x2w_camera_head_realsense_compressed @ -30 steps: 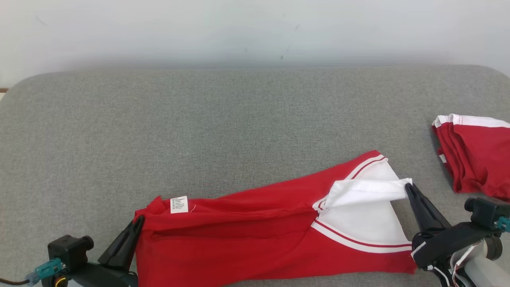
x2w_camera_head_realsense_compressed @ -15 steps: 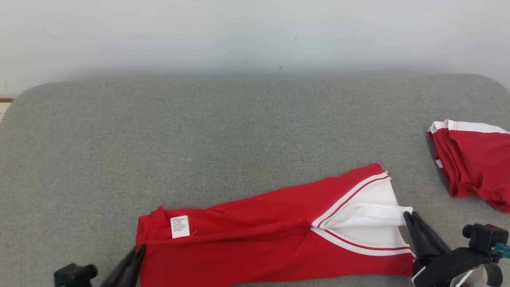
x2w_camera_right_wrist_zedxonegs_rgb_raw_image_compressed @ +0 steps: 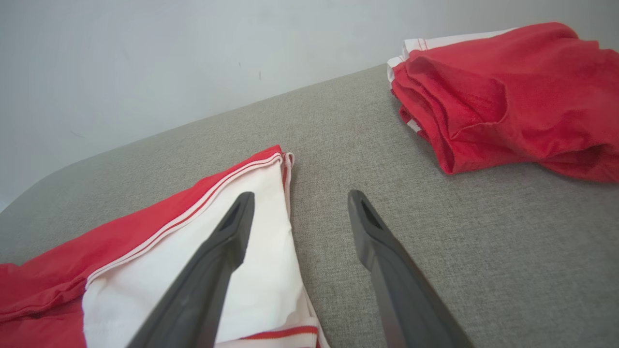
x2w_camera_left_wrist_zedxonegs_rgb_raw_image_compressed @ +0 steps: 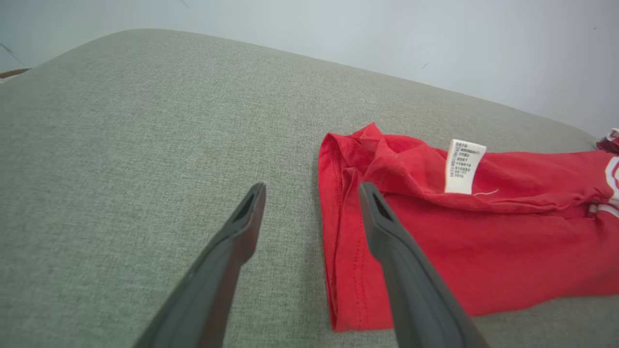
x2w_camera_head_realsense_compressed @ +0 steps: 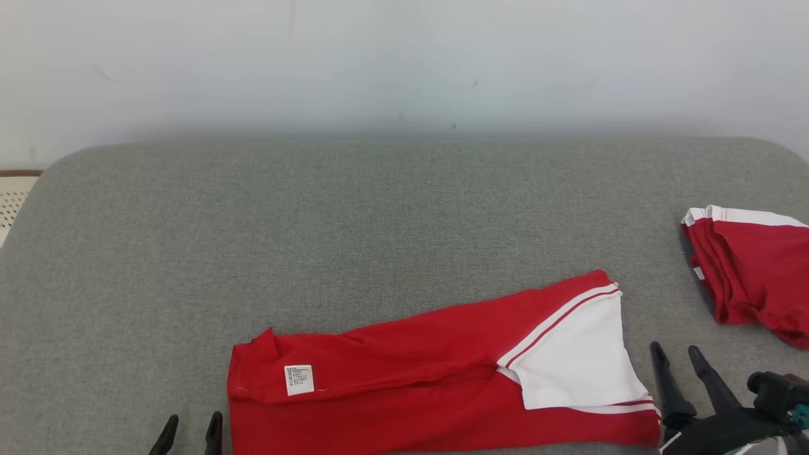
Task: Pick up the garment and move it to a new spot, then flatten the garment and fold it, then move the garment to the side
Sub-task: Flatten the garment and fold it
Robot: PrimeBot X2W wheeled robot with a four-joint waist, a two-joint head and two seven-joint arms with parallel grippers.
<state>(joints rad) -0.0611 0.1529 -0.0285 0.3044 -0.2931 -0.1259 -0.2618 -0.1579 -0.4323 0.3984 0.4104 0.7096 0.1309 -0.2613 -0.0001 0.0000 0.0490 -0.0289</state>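
Note:
The garment (x2w_camera_head_realsense_compressed: 430,373) is red with a white, red-striped end and lies folded lengthwise near the front edge of the grey cushion (x2w_camera_head_realsense_compressed: 354,215). A white care label (x2w_camera_head_realsense_compressed: 299,380) sits on its left part. My left gripper (x2w_camera_head_realsense_compressed: 188,431) is open just left of the garment's left edge, holding nothing; in the left wrist view the left gripper (x2w_camera_left_wrist_zedxonegs_rgb_raw_image_compressed: 312,195) straddles that red edge (x2w_camera_left_wrist_zedxonegs_rgb_raw_image_compressed: 338,241). To the right of the white end (x2w_camera_right_wrist_zedxonegs_rgb_raw_image_compressed: 232,261), my right gripper (x2w_camera_head_realsense_compressed: 676,351) is open and empty, and its left finger hangs over the white cloth in the right wrist view.
A second red and white garment (x2w_camera_head_realsense_compressed: 752,272) lies bunched at the cushion's right edge, also seen as the red pile (x2w_camera_right_wrist_zedxonegs_rgb_raw_image_compressed: 503,101) in the right wrist view. A pale wall (x2w_camera_head_realsense_compressed: 404,57) stands behind. Bare grey cushion stretches behind the folded garment.
Both grippers opened and let go of the garment, then drew back toward the near edge. The lifted white flap dropped flat. The head camera tilted, shifting the whole picture downward.

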